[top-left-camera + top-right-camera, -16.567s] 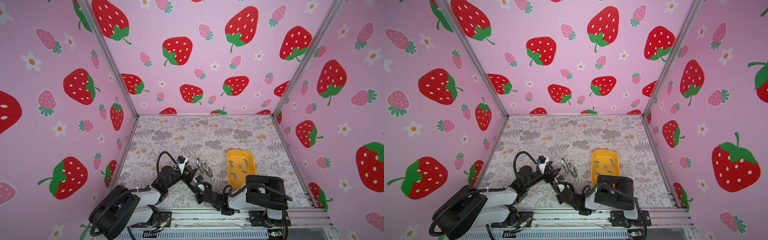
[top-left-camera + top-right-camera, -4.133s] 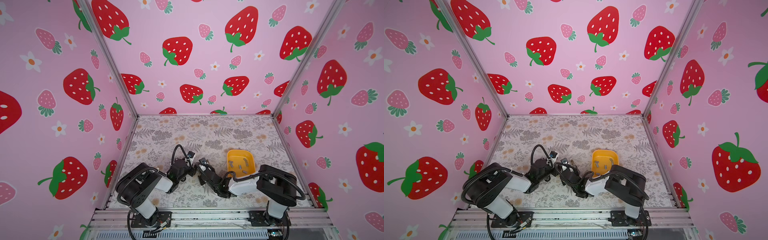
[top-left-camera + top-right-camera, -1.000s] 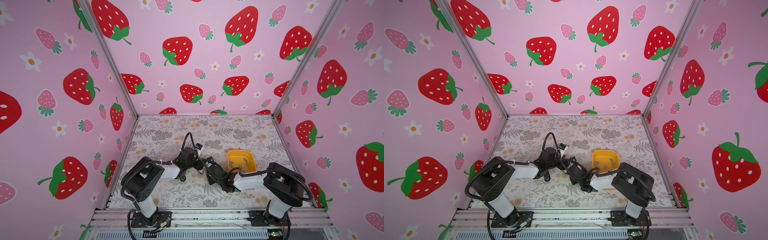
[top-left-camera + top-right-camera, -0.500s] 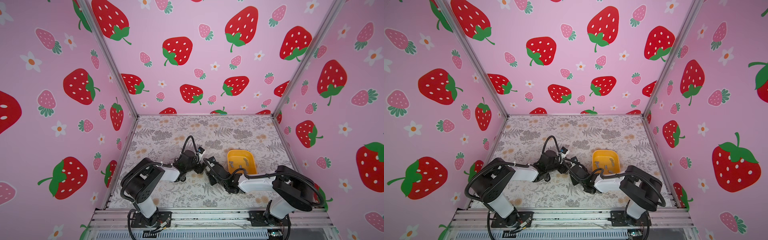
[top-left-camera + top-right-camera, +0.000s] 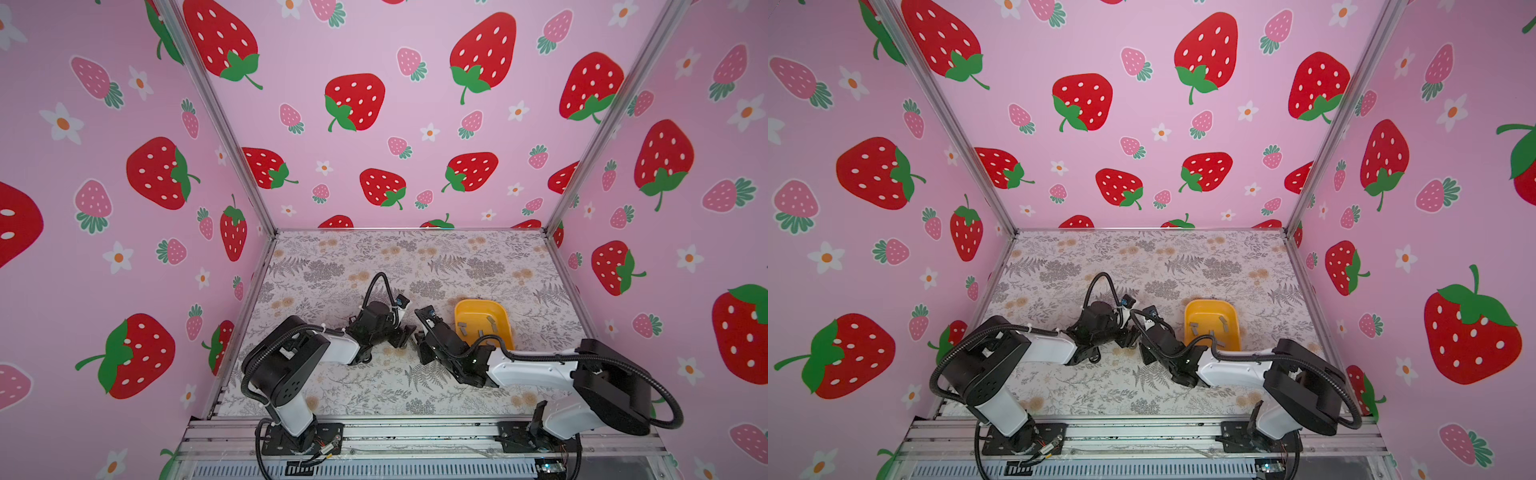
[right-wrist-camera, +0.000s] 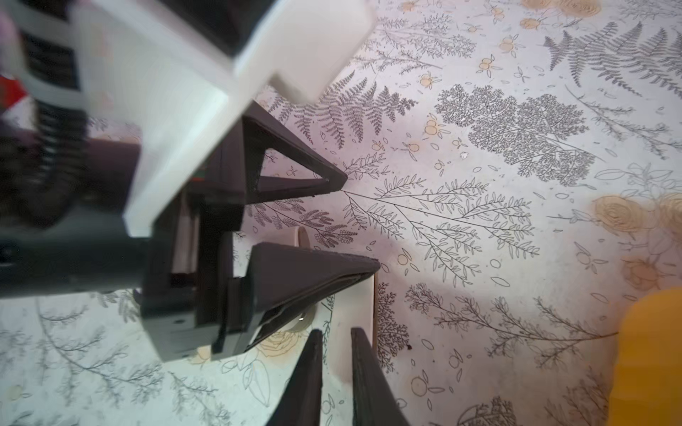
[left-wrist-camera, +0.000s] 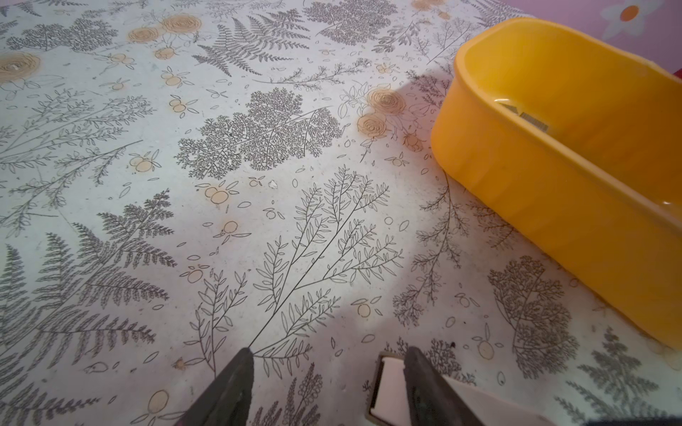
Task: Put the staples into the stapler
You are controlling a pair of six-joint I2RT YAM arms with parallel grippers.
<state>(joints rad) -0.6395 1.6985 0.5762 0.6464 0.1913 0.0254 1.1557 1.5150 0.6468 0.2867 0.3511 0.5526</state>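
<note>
A pale stapler lies on the floral table between my two grippers; both top views hide it under them. My right gripper is nearly shut over a pale part of the stapler, with table showing in the narrow gap between its fingers. My left gripper is open, with bare table between its fingers. The stapler's tan-edged end rests against the inside of one finger. Several grey staples lie in the yellow tray, just right of the grippers.
The yellow tray's wall stands close beside both grippers. Pink strawberry walls close in the table on three sides. The metal rail with both arm bases runs along the front edge.
The right arm's elbow has swung out to the right and lower. Its gripper has stayed beside the left one and its jaws have narrowed. The left arm has barely moved.
</note>
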